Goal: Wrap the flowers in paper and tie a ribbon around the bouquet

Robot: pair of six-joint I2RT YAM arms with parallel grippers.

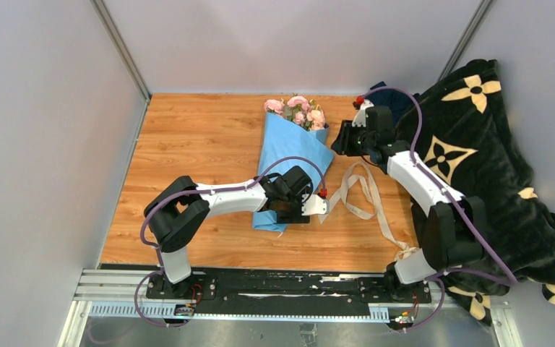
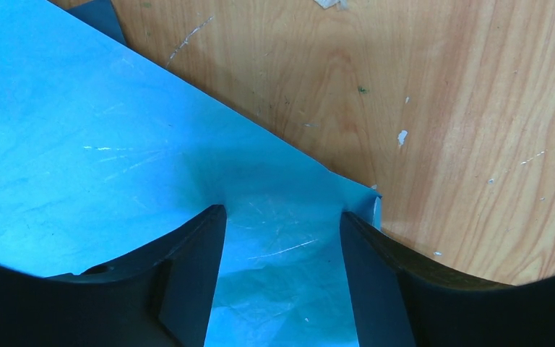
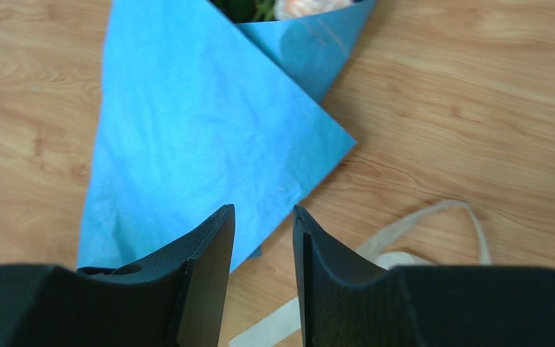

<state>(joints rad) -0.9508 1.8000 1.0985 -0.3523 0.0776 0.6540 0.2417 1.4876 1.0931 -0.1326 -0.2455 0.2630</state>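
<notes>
Find the bouquet (image 1: 287,155) mid-frame in the top view, flowers (image 1: 300,112) toward the upper edge, with the ribbon (image 1: 342,189) looped just right of it on the table (image 1: 202,144). Pin its narrow end under the left gripper (image 2: 283,217), seen wide apart astride the paper (image 2: 79,144) and clamping nothing, pressing lightly to avoid creasing, and send the right gripper (image 3: 263,213), narrowly parted and empty at upper right, for the paper's loose right corner. Expect thin matte light-blue paper with crisp straight folds, limp flat cream ribbon, and smooth scuffed wood beneath.
</notes>
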